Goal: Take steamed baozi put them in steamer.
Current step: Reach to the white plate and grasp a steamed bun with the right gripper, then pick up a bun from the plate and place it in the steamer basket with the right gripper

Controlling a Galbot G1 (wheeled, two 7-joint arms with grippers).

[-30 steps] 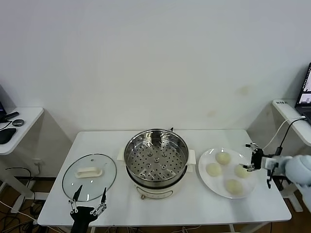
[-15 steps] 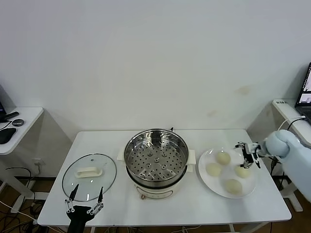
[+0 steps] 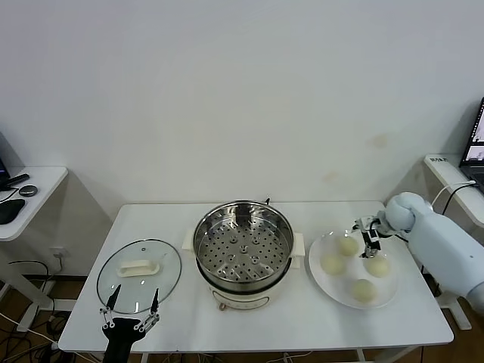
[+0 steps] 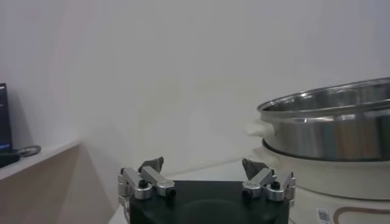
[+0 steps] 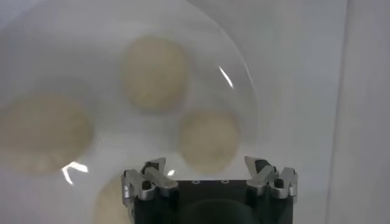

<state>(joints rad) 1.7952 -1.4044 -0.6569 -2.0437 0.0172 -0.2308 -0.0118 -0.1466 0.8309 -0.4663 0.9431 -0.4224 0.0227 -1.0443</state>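
My right gripper [image 3: 364,231] has its fingers [image 5: 154,173] spread wide with nothing between them. It hangs over the white plate [image 3: 386,290], at the far side, among the steamed baozi [image 3: 348,246]. All four buns lie on that plate, apart from one another, and none is touched. From the right wrist I see three of them clearly and the edge of a fourth beside the gripper body. The white right arm [image 3: 435,238] reaches in from the table's right edge.

My left gripper [image 3: 130,318] is also wide open and empty, held well above the near left edge of the white table [image 3: 257,321], just in front of the glass lid [image 3: 139,274], which lies flat.

The steamer [image 3: 243,246] stands at the middle of the table between lid and plate, its perforated tray bare. From the left wrist its steel wall [image 4: 332,128] rises beside my open fingers [image 4: 152,165].
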